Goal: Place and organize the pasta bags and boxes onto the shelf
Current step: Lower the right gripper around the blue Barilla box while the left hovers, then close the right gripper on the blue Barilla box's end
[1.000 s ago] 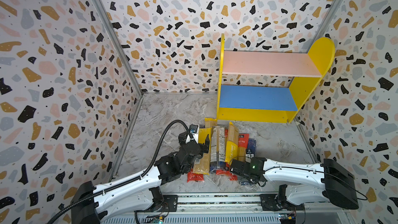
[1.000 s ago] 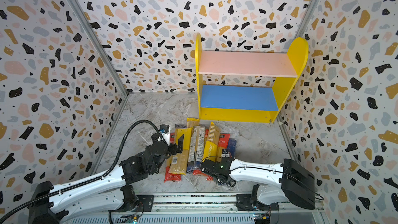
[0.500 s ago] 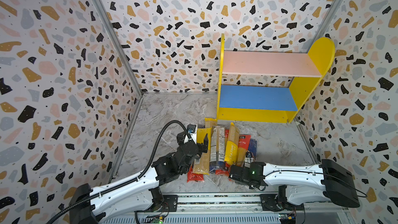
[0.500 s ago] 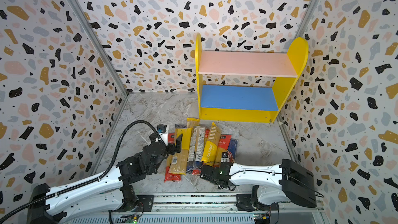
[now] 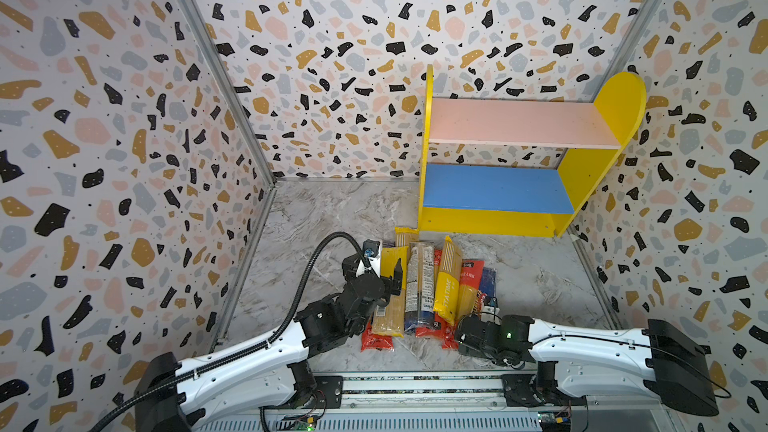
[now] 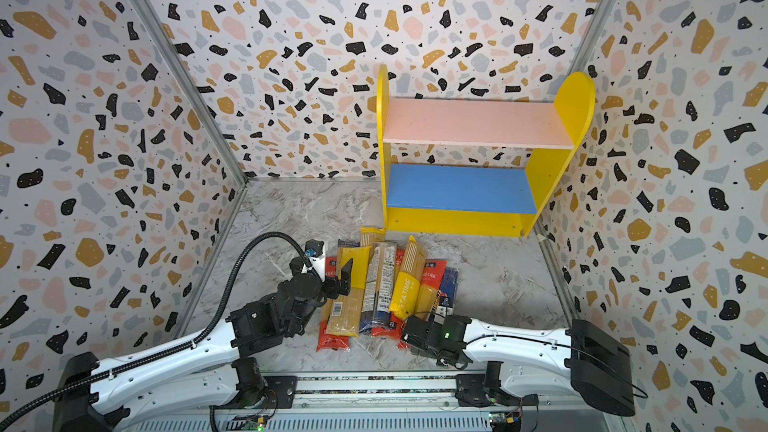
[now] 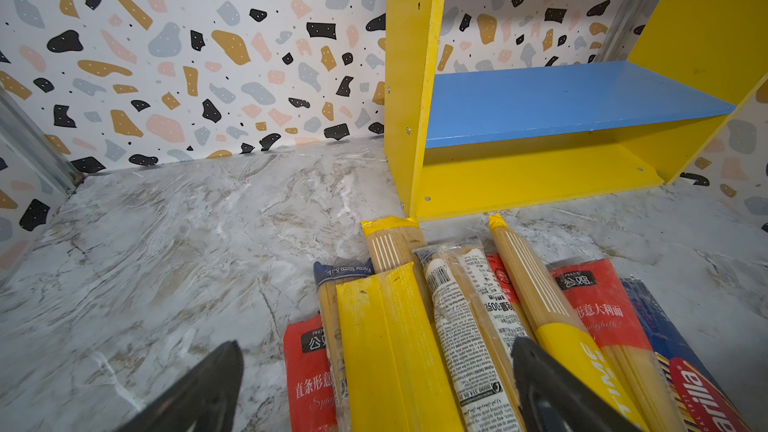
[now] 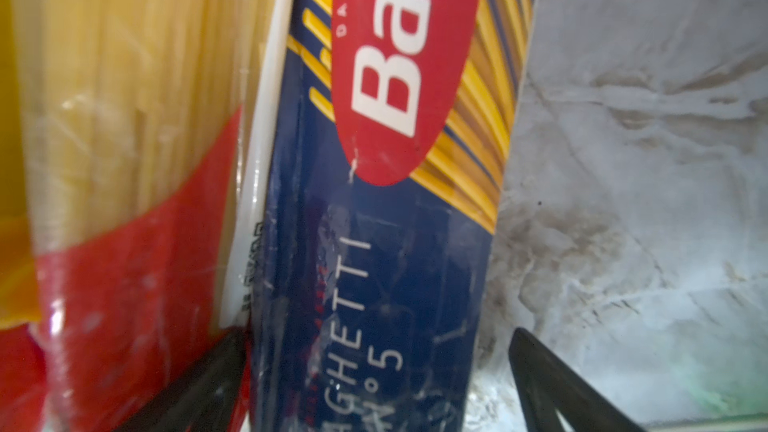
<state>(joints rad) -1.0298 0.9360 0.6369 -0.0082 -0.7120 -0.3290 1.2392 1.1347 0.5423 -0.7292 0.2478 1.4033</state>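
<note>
Several long pasta boxes and bags [image 5: 432,288] [image 6: 386,284] lie side by side on the marble floor in front of the shelf [image 5: 498,218] [image 6: 457,222] [image 7: 540,176], whose pink board [image 5: 515,122] and blue board [image 5: 494,189] are bare. My left gripper [image 5: 395,280] [image 7: 374,392] hovers open over a yellow-ended pack [image 7: 386,347] at the pile's left. At the pile's right edge my right gripper [image 5: 486,305] [image 8: 376,388] stands open, low, astride the near end of the dark blue Barilla box [image 8: 374,284] [image 5: 490,280]. One finger lies by the red bag [image 8: 137,284]; the other stands clear over the floor.
Terrazzo-patterned walls [image 5: 124,160] close in the cell on three sides. Bare marble floor [image 5: 316,226] lies left of the pile and also to its right [image 5: 540,284]. A rail [image 5: 415,388] holding both arm bases runs along the near edge.
My right gripper has drawn back a little toward the near edge along the Barilla box, still open. The left gripper has barely moved.
</note>
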